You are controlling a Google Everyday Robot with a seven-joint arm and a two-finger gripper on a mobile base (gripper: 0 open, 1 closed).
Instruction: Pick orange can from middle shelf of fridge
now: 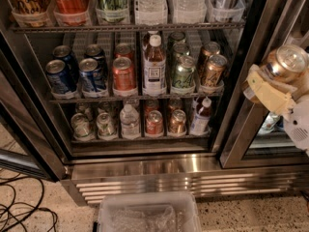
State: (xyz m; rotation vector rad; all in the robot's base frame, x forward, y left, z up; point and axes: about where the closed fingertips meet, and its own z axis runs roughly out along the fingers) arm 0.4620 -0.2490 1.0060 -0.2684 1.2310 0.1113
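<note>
My gripper (274, 80) is at the right, outside the fridge (145, 170), in front of its right door frame. It is shut on the orange can (287, 62), a coppery can with a silver top, held tilted in the cream fingers (263, 88). The middle shelf (135, 98) is to the left of the gripper. It holds two more coppery cans (213, 70) at its right end, green cans (183, 72), a brown bottle (154, 64), an orange-red can (124, 74) and blue cans (60, 76).
The upper shelf (125, 27) carries cans and clear plastic containers, and the lower shelf (140, 137) carries small cans and bottles. A clear plastic bin (149, 214) stands on the floor in front of the steel grille. Black cables (19, 211) lie at the bottom left. The open glass door (24, 149) is at the left.
</note>
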